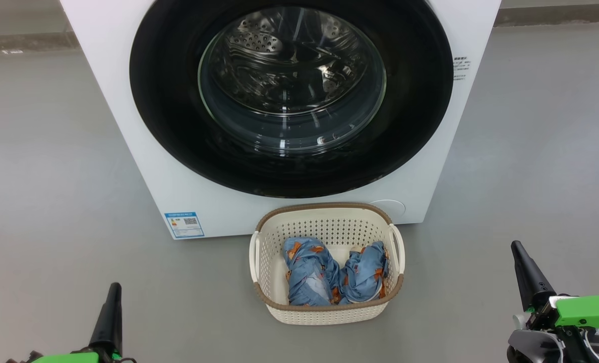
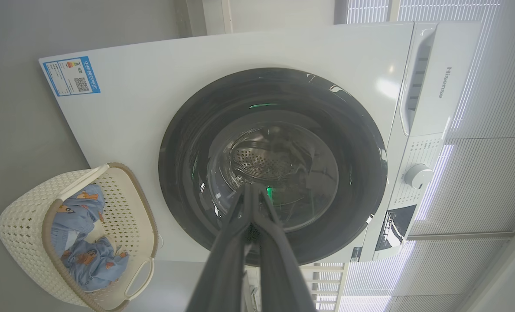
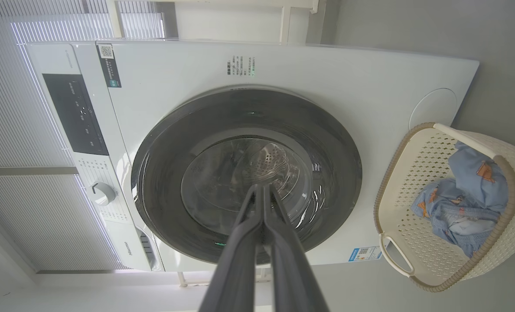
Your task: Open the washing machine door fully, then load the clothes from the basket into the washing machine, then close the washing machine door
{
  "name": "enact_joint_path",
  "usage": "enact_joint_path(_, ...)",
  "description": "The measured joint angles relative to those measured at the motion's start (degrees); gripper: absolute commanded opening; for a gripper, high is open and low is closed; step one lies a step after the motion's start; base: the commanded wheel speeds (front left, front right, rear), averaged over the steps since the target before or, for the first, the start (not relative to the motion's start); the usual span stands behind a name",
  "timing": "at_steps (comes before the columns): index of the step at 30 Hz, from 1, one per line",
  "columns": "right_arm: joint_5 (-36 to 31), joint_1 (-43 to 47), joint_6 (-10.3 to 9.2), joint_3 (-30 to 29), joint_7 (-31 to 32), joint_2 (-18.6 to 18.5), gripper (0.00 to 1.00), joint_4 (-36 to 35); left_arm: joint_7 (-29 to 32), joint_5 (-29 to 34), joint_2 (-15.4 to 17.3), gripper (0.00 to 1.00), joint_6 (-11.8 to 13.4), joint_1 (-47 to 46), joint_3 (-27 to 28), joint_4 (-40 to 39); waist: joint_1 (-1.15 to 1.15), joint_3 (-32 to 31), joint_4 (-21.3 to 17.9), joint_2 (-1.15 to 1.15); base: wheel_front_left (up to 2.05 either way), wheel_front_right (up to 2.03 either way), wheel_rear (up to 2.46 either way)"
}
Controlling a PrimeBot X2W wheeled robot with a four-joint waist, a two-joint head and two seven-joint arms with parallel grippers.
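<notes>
Head view, door: I see the washing machine door [image 1: 163,126] shut on the washing machine [image 1: 123,151].
Head view, basket: the basket [image 1: 324,315] stands on the floor [image 1: 52,201], just before the machine's bottom front edge, with the clothes [image 1: 330,277] inside.
Head view, grippers: left gripper [image 1: 114,290] and right gripper [image 1: 518,249] are pinched together and empty, well apart from the basket.
Left wrist view, fingers: pressed together, pointing at the door glass.
Right wrist view, fingers: pressed together, pointing at the door glass.

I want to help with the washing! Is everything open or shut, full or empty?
washing machine door: shut.
drum: looks empty.
basket: upright on the floor, holding both clothes.
clothes: bunched up inside the basket.
left gripper: shut, holding nothing.
right gripper: shut, holding nothing.
</notes>
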Motion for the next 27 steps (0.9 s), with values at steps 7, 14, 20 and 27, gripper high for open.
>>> enact_joint_path(7,0.0,0.0,-0.01,0.0,0.0,0.0,0.0,0.0,0.0,0.1,-0.1,0.0,0.0,0.0,0.0,0.0,0.0,0.0,0.0,0.0,0.0,0.0,0.0)
enact_joint_path(14,0.0,0.0,-0.01,-0.1,0.1,0.0,0.0,0.0,0.0,0.1,-0.1,0.0,0.0,0.0,0.1,0.0,0.0,0.0,0.0,0.0,0.0,0.0,0.0)
enact_joint_path(20,0.0,0.0,-0.01,-0.1,0.1,0.1,0.0,0.0,0.1,0.1,-0.2,0.0,0.0,0.0,0.2,0.0,0.0,0.0,0.0,0.0,0.0,0.0,0.0)
enact_joint_path(27,0.0,0.0,-0.01,-0.2,0.2,0.1,0.0,0.0,0.1,0.2,-0.2,0.0,0.0,0.0,0.3,0.0,0.0,0.0,0.0,0.0,0.0,0.0,0.0)
